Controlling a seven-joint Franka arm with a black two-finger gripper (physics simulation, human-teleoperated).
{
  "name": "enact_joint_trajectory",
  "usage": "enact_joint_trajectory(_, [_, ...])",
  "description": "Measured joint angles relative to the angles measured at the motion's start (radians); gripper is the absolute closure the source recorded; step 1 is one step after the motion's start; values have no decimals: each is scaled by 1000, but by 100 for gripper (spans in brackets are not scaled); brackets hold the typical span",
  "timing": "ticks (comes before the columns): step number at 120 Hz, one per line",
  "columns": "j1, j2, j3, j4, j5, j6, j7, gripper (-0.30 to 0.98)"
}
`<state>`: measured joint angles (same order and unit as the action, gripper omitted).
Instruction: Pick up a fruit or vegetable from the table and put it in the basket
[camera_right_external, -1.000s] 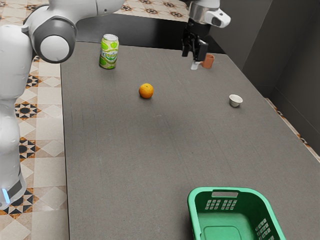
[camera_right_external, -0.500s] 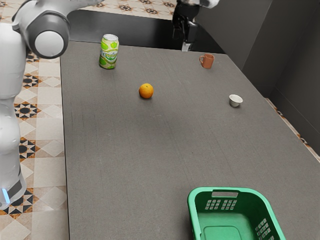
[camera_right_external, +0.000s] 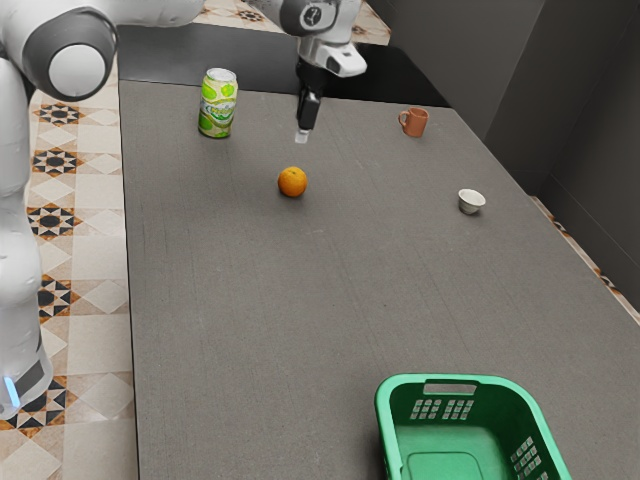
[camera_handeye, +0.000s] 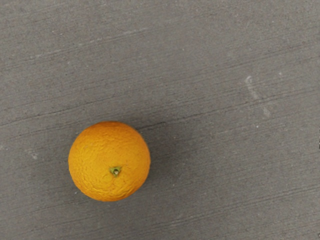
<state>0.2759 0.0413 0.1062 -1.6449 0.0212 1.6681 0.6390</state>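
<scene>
Orange (camera_right_external: 292, 182) sits on the table (camera_right_external: 250, 310), well apart from the basket (camera_right_external: 466, 381); my gripper (camera_right_external: 302, 136) hangs above it, slightly aside, seemingly empty. How open? Can't tell. I'd centre over the orange, then drop.

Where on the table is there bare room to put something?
The widest free patch lies between the orange and the green basket; a smaller one separates the orange from the white bowl. Also bare: around the orange, near the jaws.

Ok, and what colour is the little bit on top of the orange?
Green, on the orange; the wrist view shows it best.
</scene>
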Motion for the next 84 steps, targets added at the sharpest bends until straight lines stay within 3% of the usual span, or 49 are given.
enact_joint_trajectory(31, [-29, -127, 4, -231, -3, 145, 160, 0])
enact_joint_trajectory(84, [-12, -65, 53, -277, 18, 280, 318, 0])
